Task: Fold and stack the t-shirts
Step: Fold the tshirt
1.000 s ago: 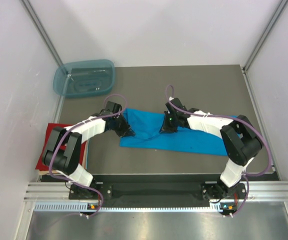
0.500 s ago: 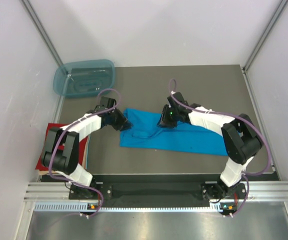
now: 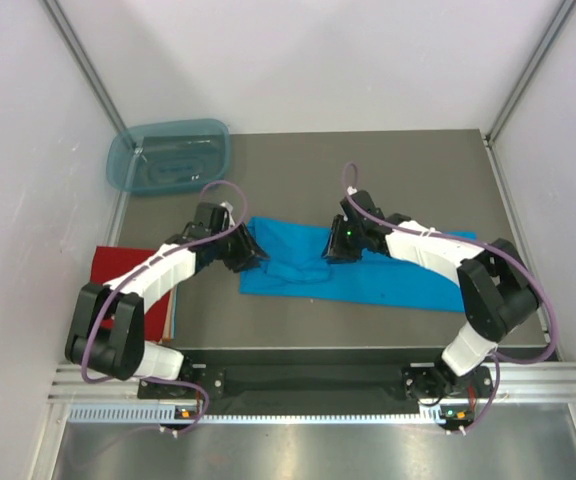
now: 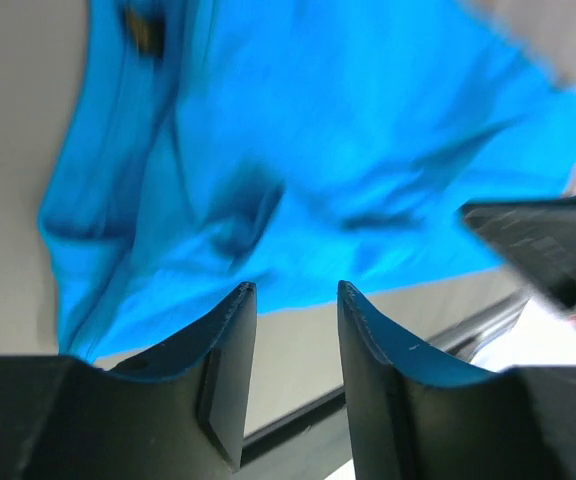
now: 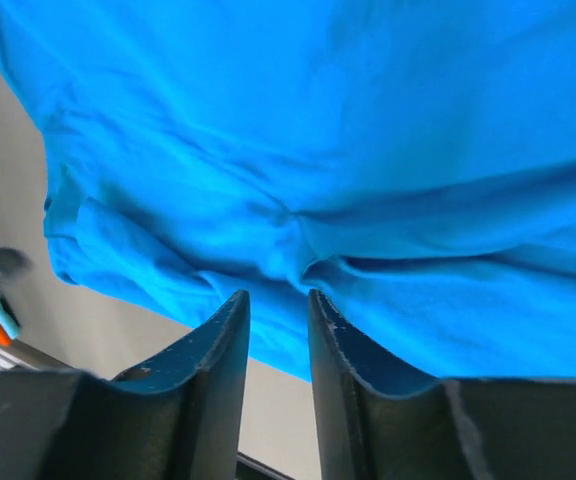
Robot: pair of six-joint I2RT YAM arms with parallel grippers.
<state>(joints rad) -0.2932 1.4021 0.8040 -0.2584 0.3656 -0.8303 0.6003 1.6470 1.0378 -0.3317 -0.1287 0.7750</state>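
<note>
Fingers first: my left fingers (image 4: 230,370) and right fingers (image 5: 223,370) gape narrowly, empty; turquoise shirt (image 3: 388,280) looks limp, light, so I'd pinch hem corners.

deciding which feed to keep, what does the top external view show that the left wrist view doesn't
Only top external: the red t-shirt at the near left, the plastic tub at the far left corner, and the left arm and right arm in full.

Only left wrist: the left fingers close up, apart with nothing between them, and the creases in the cloth just beyond them.

Both: the blue t-shirt lying on the grey table.
</note>
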